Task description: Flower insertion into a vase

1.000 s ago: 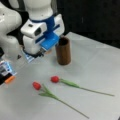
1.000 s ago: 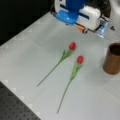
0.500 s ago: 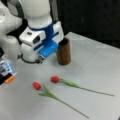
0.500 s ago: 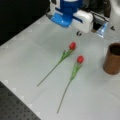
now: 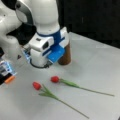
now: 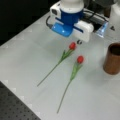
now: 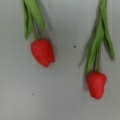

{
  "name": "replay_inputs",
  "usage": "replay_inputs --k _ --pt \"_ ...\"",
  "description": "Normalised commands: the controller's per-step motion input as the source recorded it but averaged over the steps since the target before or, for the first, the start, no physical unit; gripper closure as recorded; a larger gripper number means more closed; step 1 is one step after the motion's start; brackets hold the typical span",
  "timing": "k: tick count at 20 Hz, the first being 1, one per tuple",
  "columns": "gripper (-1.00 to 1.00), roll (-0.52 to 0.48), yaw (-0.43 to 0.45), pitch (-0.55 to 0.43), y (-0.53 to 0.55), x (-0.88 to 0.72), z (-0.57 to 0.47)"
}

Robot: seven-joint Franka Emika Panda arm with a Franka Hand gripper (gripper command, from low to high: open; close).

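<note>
While I watch remotely:
Pincer (image 6: 79, 42): above the tulip heads, holding nothing; it is fully open.
Tulips (image 6: 72, 46) (image 6: 80, 59): flat on worktop (image 6: 30, 57).
Vase (image 6: 113, 58): upright, empty.

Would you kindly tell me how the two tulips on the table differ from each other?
In a front view, the tulip nearer the gripper has its bloom almost under the gripper; the tulip nearer the vase lies closer to the vase. The first's stem slants more toward that view's left; the second's runs steeper toward its bottom. Both lie flat and untouched on the table, red-bloomed, green-stemmed; the vase stands empty.
</note>
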Motion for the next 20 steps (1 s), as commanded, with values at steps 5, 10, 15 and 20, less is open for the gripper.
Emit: replay_inputs --k 5,10,15,20 --pt "-1.00 0.032 0.038 -0.006 0.11 0.13 -0.23" --pt "-1.00 0.025 0.033 0.101 0.13 0.17 -0.21" --pt "-1.00 0.006 -0.062 0.070 0.24 0.35 -0.23" --pt "-1.00 0.011 -0.032 0.076 0.22 0.37 -0.10"
